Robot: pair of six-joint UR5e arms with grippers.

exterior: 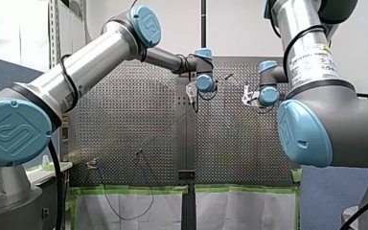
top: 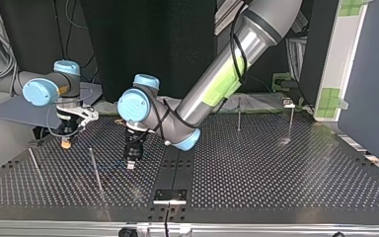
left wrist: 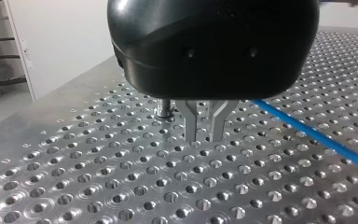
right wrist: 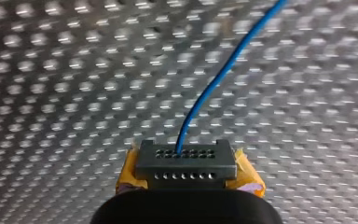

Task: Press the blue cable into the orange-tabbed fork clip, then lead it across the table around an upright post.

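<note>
You can see my right gripper (right wrist: 185,161) closed on the thin blue cable (right wrist: 214,84). In the right wrist view its yellow pads (right wrist: 129,173) stand on either side of a dark tip block, and the cable comes out from between them and curves away over the perforated metal table (right wrist: 51,93). In the top view the right gripper hangs at the view's left, its tip close above the table; you cannot tell there whether it touches. My left gripper (left wrist: 204,135), black with bare metal fingers (left wrist: 193,123), points straight down near the table's middle strip. Its fingers stand with only a narrow gap between them and hold nothing, their tips just above the holes. In the left wrist view the blue cable is above the table beside this gripper, apart from its fingers and running slantwise past them. A small round metal stud (left wrist: 164,108) stands close on the fingers' other side. In the top view a thin upright metal post (top: 95,170) rises between the two grippers, nearer the left one. Two more thin posts (top: 238,113) stand well apart at that view's right.
</note>
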